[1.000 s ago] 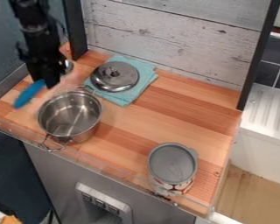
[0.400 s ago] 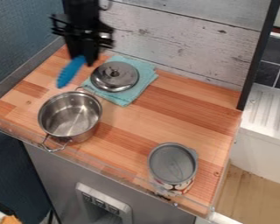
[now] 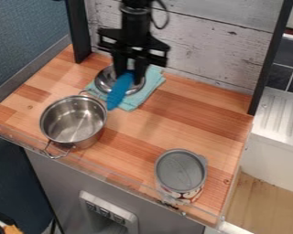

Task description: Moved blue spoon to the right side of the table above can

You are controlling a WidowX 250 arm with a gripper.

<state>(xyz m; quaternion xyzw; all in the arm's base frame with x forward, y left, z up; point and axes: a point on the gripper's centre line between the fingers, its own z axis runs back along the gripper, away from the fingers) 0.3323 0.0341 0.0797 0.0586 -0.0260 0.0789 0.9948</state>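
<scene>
My black gripper point(image 3: 128, 77) hangs at the upper middle of the view, over the pot lid and the teal cloth. It is shut on the blue spoon point(image 3: 119, 91), which slants down to the lower left between the fingers, raised above the lid's lower edge. The grey-topped can point(image 3: 181, 171) stands at the table's front right, well below and to the right of the gripper. Bare wooden tabletop point(image 3: 201, 116) lies above the can on the table's right side.
A steel pot point(image 3: 73, 122) with two handles stands left of centre. Under the gripper, a metal lid point(image 3: 104, 84) rests on a folded teal cloth point(image 3: 150, 84). A whitewashed board wall point(image 3: 204, 50) rises behind, with dark posts at both sides.
The gripper has moved right from the table's upper left, carrying the blue spoon from left of the lid to over it. Pot, lid, cloth and can have not moved.
</scene>
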